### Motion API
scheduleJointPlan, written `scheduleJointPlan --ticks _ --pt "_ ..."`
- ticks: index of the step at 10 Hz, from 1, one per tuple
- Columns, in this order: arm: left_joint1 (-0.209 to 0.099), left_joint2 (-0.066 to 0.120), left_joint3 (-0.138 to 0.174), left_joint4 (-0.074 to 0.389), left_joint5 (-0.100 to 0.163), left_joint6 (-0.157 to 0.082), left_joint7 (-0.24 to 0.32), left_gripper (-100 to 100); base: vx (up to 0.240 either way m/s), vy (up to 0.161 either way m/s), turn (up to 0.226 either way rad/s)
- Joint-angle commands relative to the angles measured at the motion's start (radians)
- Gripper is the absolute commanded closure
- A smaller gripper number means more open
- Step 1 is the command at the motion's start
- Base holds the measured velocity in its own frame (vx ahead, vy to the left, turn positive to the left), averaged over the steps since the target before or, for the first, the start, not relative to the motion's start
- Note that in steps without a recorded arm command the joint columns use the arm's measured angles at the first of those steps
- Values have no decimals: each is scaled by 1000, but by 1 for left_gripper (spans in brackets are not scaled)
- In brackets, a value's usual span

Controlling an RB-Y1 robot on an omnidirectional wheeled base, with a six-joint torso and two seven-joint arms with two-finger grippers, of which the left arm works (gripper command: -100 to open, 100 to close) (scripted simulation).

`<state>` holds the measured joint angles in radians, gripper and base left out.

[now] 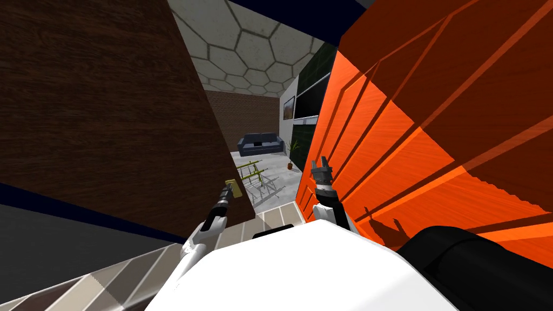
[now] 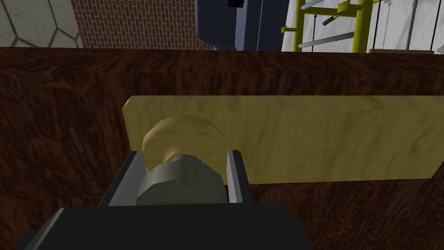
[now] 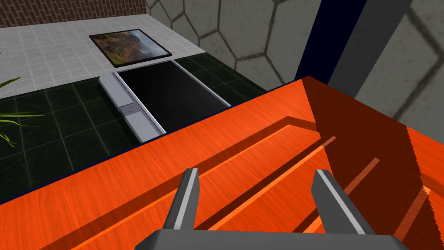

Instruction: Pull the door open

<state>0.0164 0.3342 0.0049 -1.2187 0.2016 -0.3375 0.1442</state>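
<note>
Your left gripper (image 2: pixel 185 156) is clamped on the dull yellow round knob (image 2: pixel 182 130), set on a pale brass-coloured plate (image 2: pixel 312 139) at the dark brown wooden door's (image 1: pixel 108 108) free edge (likely the best leverage for pulling). Your right gripper (image 3: pixel 256 172) idles with fingers wide apart beside an orange panelled surface (image 3: pixel 108 191).

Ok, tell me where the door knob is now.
The yellowish knob is held in the left hand, on its plate at the edge of the dark brown door, left of centre in the head view.
</note>
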Motion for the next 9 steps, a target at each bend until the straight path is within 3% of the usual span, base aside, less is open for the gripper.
scheduleJointPlan --ticks 1,7,9 --pt "-1 0 1 -2 1 -2 1 100 0 0 0" --pt "44 66 -56 -27 10 -42 54 100 -186 69 -132" --pt "62 94 -79 -39 15 -60 76 100 -259 153 -188"
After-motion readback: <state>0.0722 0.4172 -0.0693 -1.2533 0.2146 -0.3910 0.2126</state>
